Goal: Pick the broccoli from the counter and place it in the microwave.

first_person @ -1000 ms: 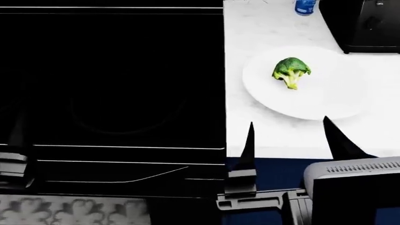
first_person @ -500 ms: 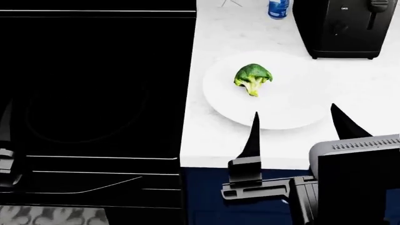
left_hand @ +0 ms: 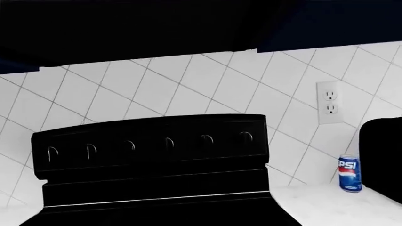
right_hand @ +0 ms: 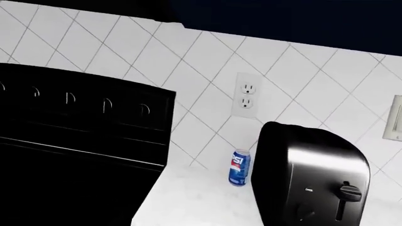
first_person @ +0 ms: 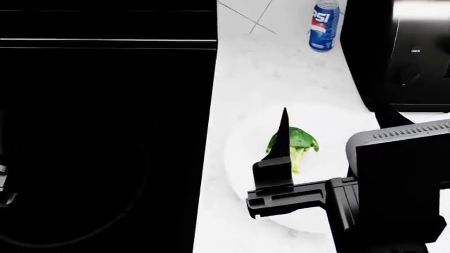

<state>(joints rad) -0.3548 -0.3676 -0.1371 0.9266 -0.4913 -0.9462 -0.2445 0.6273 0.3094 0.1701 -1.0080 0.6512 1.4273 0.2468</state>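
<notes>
The broccoli (first_person: 301, 141), a small green floret with a pale stalk, lies on a round white plate (first_person: 237, 171) on the white counter (first_person: 274, 68). My right gripper (first_person: 330, 113) hovers over the plate, open with its fingers wide apart. One dark finger (first_person: 281, 139) overlaps the floret's left side in the head view, and the other shows by the toaster. Neither wrist view shows the broccoli or any fingers. Only a grey sliver of my left gripper (first_person: 3, 184) shows at the frame's left edge. The microwave is out of view.
A black toaster (first_person: 404, 52) (right_hand: 314, 174) stands at the back right of the counter, with a blue soda can (first_person: 324, 25) (right_hand: 239, 167) (left_hand: 349, 173) beside it. The glossy black stove (first_person: 105, 132) (left_hand: 150, 160) borders the counter on the left. A tiled wall with outlets rises behind.
The head view has closed in on the counter. My right gripper has gone forward from the counter's front edge to over the plate, one finger now overlapping the broccoli.
</notes>
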